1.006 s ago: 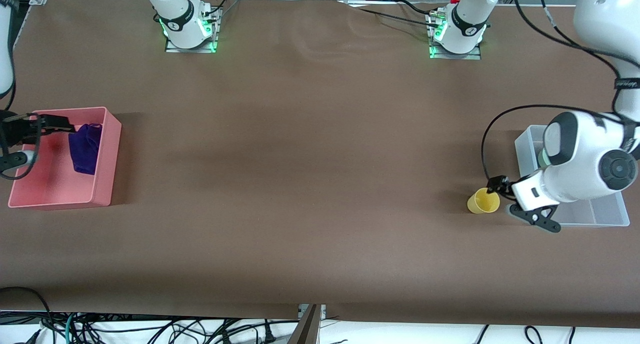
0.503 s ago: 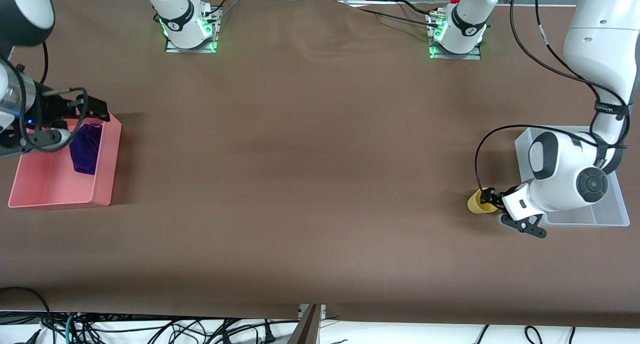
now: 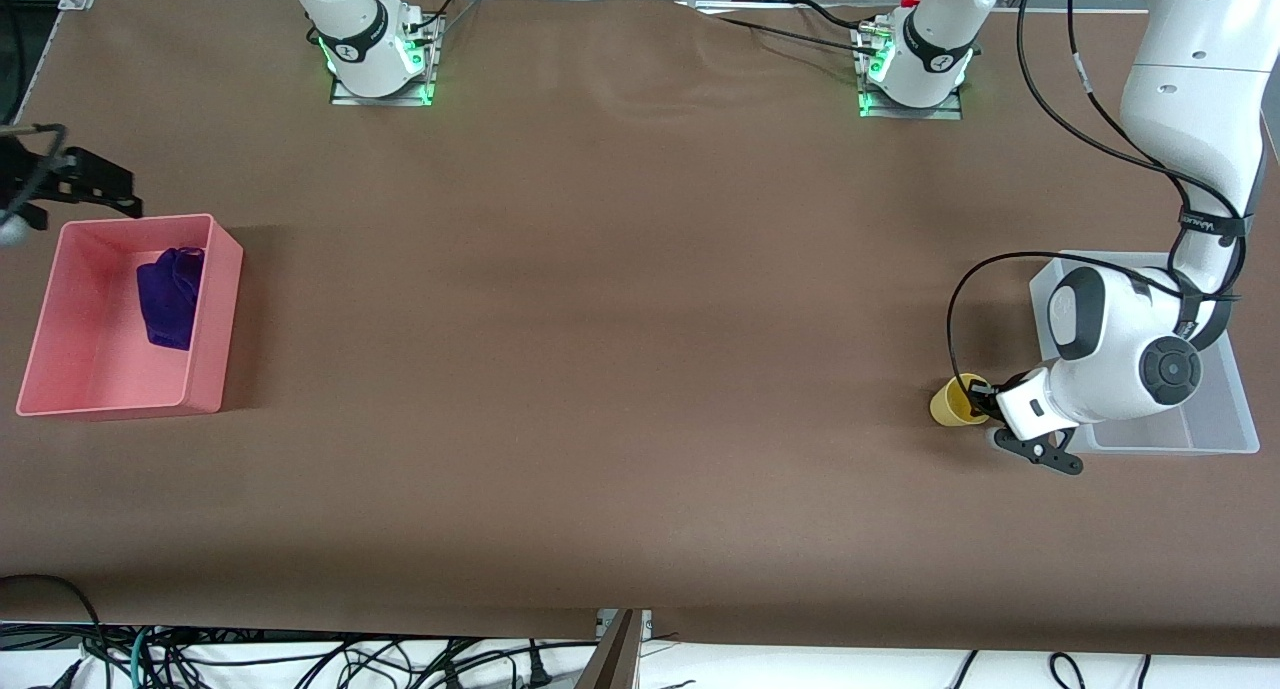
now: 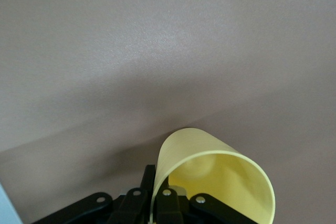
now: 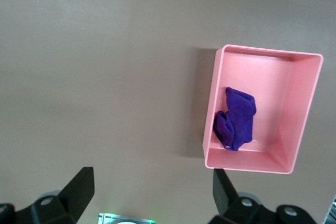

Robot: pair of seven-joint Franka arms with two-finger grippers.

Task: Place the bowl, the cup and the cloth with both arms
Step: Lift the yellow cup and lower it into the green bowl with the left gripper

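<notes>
The yellow cup [image 3: 955,402] stands on the table beside the clear bin, toward the left arm's end. My left gripper [image 3: 982,400] is shut on its rim; in the left wrist view the cup [image 4: 220,174] has its wall pinched between my fingers [image 4: 149,181], one outside and one inside. The purple cloth [image 3: 170,294] lies in the pink bin [image 3: 215,319] at the right arm's end. My right gripper [image 3: 95,184] is open and empty, up in the air beside that bin; its wrist view shows the cloth [image 5: 237,119] in the bin [image 5: 262,52]. The bowl is out of view.
The clear plastic bin [image 3: 1215,434] stands under the left arm's wrist, largely hidden by it. The two arm bases [image 3: 378,49] stand along the table's edge farthest from the front camera. The table is covered with a brown mat.
My right gripper has let go of the cloth and risen out of the pink bin. My left gripper has come down onto the cup's rim and shut on it.
</notes>
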